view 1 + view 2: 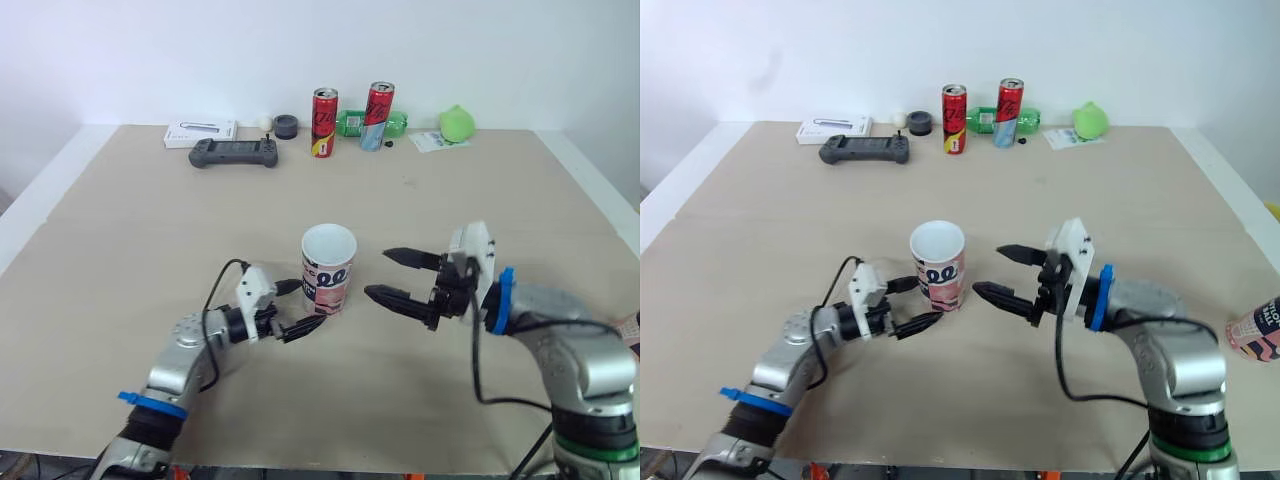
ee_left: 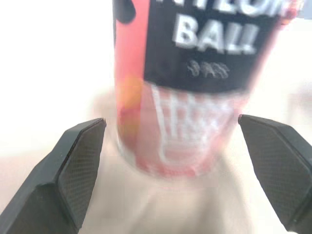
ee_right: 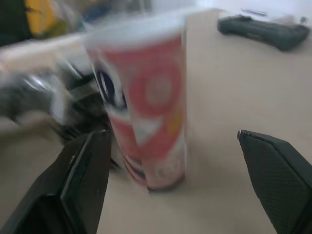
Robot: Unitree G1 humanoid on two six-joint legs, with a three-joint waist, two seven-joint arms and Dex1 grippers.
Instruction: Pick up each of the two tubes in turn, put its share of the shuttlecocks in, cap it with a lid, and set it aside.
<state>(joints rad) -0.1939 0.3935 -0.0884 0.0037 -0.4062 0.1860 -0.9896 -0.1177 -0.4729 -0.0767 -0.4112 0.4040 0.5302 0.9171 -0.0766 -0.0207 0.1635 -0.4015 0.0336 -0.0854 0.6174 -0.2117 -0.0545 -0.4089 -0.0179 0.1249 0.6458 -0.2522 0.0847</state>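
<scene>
Left gripper [image 1: 928, 300]: nearest, left of centre. It is open, with its fingers [image 2: 80, 161] spread wide to either side of the tube's foot. The left wrist view shows a gap on both sides, so nothing is gripped.
Tube [image 1: 328, 268]: upright on the table at mid scene, between the two grippers. Its top is capped with a white lid. The wall is pink and red, with a black band that bears the word BALL.
Right gripper [image 1: 377, 273]: just right of the tube, level with its upper part, pointing left at it. The jaws are parted and hold nothing. Both tips stand clear of the tube.
Second tube [image 1: 1258, 330]: at the right edge, on the table's right side. Part of a pink and black label like the first shows, and the rest is cut off.
Table [image 1: 150, 230]: light tan top, bare around the tube.
Console [image 1: 233, 152]: dark grey handheld, far left.
Box [image 1: 200, 132]: white and flat, just behind the console.
Black ring [image 1: 286, 125]: small, right of the box.
Cans [image 1: 324, 122]: two red ones, upright, far centre.
Green bottle [image 1: 350, 123]: lying on its side behind the cans.
Green ball [image 1: 456, 123]: far right, with a packet [image 1: 435, 142] lying just before it.
</scene>
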